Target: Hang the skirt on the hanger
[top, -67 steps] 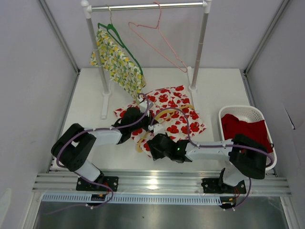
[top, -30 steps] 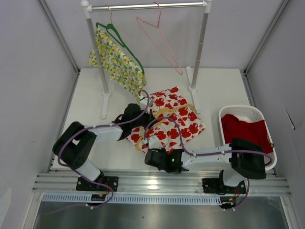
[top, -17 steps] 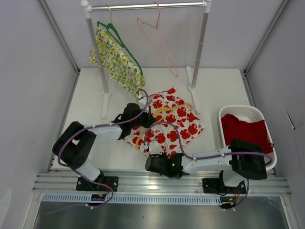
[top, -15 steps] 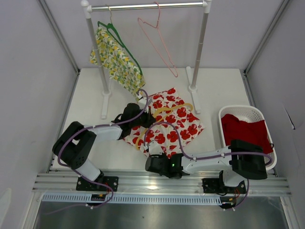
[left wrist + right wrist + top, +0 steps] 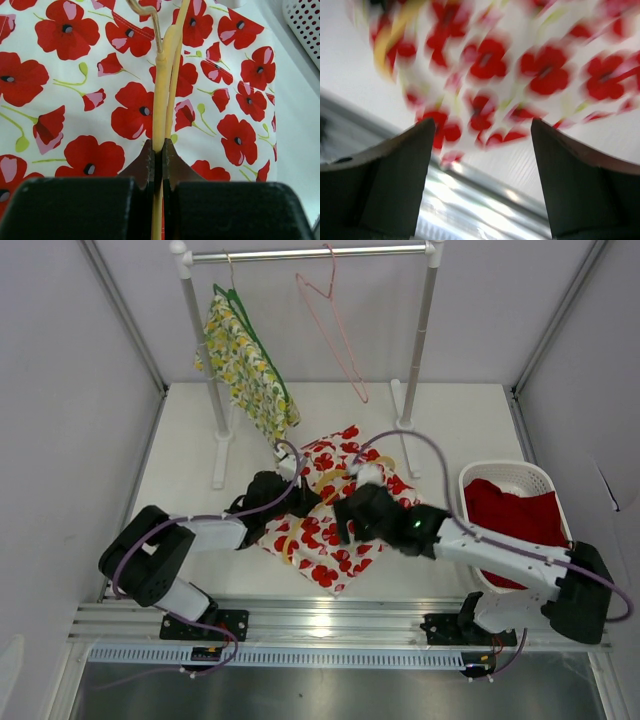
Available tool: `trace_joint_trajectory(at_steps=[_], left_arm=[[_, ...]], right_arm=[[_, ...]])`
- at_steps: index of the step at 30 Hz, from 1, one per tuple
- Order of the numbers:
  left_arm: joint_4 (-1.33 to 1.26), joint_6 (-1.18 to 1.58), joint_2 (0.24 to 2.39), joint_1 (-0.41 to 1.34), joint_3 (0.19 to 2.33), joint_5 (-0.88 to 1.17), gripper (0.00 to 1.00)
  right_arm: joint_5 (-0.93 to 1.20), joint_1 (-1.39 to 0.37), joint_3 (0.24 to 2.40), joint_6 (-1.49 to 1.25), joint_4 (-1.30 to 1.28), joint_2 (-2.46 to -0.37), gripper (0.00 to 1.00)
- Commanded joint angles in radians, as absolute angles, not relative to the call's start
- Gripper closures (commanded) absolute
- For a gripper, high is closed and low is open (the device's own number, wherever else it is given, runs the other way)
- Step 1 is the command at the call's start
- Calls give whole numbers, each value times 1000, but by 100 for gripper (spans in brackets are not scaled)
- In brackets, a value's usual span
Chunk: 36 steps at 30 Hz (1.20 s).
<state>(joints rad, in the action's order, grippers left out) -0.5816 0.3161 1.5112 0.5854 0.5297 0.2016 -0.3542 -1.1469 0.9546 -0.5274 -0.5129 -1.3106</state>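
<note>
We are pinching the yellow hanger (image 5: pixel 162 90) in our left gripper (image 5: pixel 159 150), its wire running straight ahead over the skirt (image 5: pixel 75 75) flat on the table (image 5: pixel 450 420), our right gripper (image 5: pixel 481 131) hovering spread-jawed above it.

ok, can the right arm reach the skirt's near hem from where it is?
Probably yes. The right fingers hang open above the skirt with nothing between them. The left fingers clamp the yellow hanger further left, out of the path.
</note>
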Motion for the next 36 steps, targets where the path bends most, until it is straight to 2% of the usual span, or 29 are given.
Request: trace_joint_trajectory(at_steps=[1,3,6,9,15,19,24,26,30,31,32,36], left_arm=[[-548,293,1493,581,471,172,100],[-549,296,1473,586,460,164,100],[-548,307,1430,591,437,164,100],[-539,310,1373,600,405,160,100],[-488,290,1333,604,400,144,100],[-492,301,1324,609,400,143,100],[-483,305,1318,621,400,138,100],[-469,305,1310,626,406,124,100],[-445,310,1292,629,413,111,100],[-439,311,1286,627,410,101,100],[-430,310,1270,627,408,92,100],[-405,308,1223,627,403,69,100]], right_arm=[[-272,-861,986,-492,-542,-1206,16],[-236,-669,982,-480,-517,-1230,18],[-200,-490,989,-472,-490,-1313,23],[-144,-369,986,-466,-445,-1400,23],[-104,-293,985,-485,-394,-1519,21],[-104,-307,980,-514,-387,-1598,25],[-89,-314,940,-548,-345,-1624,37],[-100,-311,931,-552,-339,-1638,50],[-112,-305,927,-554,-331,-1657,64],[-135,-304,927,-554,-333,-1657,73],[-146,-304,931,-552,-339,-1652,77],[-196,-279,939,-538,-367,-1622,79]])
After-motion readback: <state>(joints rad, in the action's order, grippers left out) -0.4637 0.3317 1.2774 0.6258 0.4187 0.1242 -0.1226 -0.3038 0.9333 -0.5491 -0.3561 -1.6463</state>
